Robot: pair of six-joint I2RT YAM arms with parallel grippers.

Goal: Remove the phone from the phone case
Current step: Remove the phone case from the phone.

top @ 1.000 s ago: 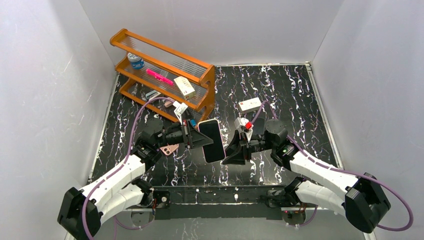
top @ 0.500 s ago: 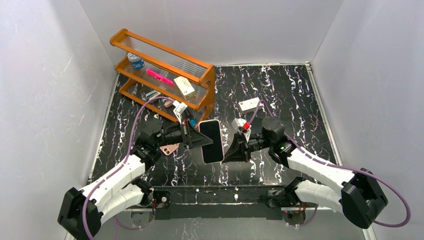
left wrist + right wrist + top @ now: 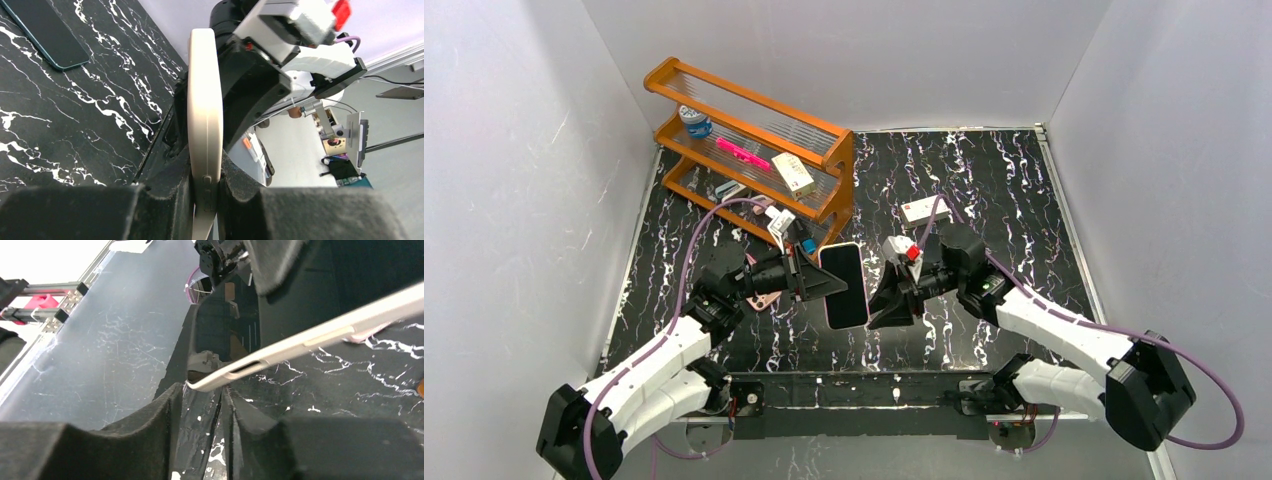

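My left gripper (image 3: 819,283) is shut on the phone (image 3: 845,287), which has a dark screen and a pale cream case, and holds it on edge above the table. In the left wrist view the cream edge (image 3: 205,100) runs up from between my fingers (image 3: 205,185), with its side buttons at the pads. My right gripper (image 3: 886,305) is at the phone's right lower edge. In the right wrist view the cream edge (image 3: 310,337) crosses diagonally, and its corner sits at the tips of my narrowly open right gripper (image 3: 202,395).
An orange rack (image 3: 754,150) at the back left holds a can, a pink marker and a small box. A white box (image 3: 922,209) lies behind the right arm. A pink item (image 3: 764,298) lies under the left arm. A dark teal phone (image 3: 45,30) lies flat on the table.
The left gripper and phone have barely moved. The right gripper has turned slightly at the phone's right lower edge.
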